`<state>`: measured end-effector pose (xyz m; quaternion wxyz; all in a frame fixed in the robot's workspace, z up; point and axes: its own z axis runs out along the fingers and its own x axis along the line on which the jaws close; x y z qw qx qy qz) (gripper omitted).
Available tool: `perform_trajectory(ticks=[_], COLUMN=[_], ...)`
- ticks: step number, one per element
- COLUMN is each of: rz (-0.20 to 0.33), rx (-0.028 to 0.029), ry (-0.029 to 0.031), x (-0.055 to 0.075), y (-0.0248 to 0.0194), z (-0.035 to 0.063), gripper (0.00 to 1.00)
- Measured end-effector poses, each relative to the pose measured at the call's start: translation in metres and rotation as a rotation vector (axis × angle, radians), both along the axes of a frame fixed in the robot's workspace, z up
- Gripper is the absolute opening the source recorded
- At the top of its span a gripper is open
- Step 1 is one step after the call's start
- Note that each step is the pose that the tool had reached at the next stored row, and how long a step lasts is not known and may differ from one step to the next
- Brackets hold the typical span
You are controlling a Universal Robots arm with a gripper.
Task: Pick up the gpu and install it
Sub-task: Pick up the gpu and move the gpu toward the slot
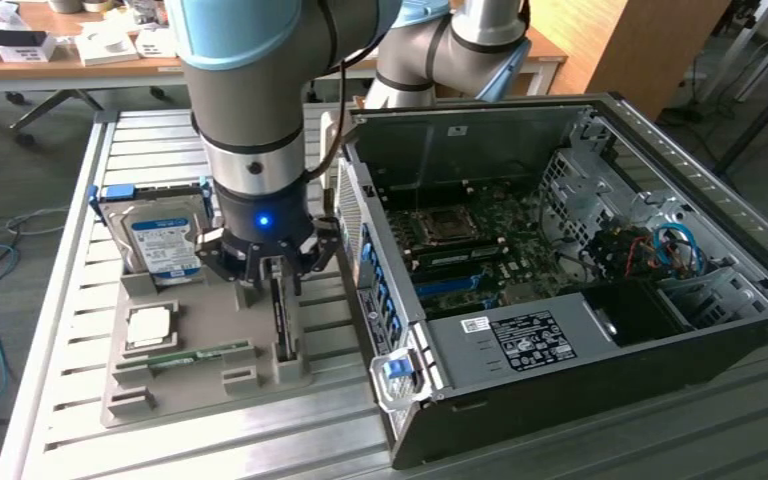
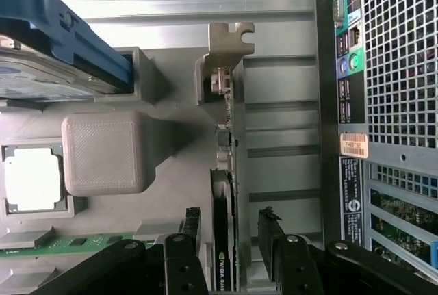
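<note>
The gpu (image 1: 284, 325) is a thin dark card standing on edge in a slot of the grey holder tray (image 1: 204, 392), beside the open computer case (image 1: 584, 300). In the wrist view the gpu (image 2: 226, 172) runs from between my fingers to its metal bracket end (image 2: 220, 83). My gripper (image 1: 275, 268) hangs right over the card. The gripper (image 2: 228, 221) is open, with one finger (image 2: 183, 257) on each side of the card and a visible gap at the other finger (image 2: 274, 247).
On the same tray stand a silver hard drive (image 1: 164, 240) in a blue frame, a processor (image 1: 151, 325) and a green memory stick (image 1: 184, 355). The case's motherboard (image 1: 471, 240) lies exposed. The case's rear panel (image 2: 383, 103) sits close beside the tray on the slatted metal table (image 1: 77, 300).
</note>
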<state>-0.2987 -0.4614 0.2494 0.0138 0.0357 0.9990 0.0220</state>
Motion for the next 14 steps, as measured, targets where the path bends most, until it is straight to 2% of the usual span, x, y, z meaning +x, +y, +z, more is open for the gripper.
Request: perform_trajectory(ticks=[5,10,14], rz=[0.000,0.000,0.000], rx=[0.0000,-0.0003,-0.0029], ry=[-0.0063,-0.0074,-0.0074], x=[-0.002,-0.003,-0.003], y=[0.0001,0.0001,0.0002], z=[-0.0064,-0.0117,-0.0136], gripper=[0.47,0.47,0.47])
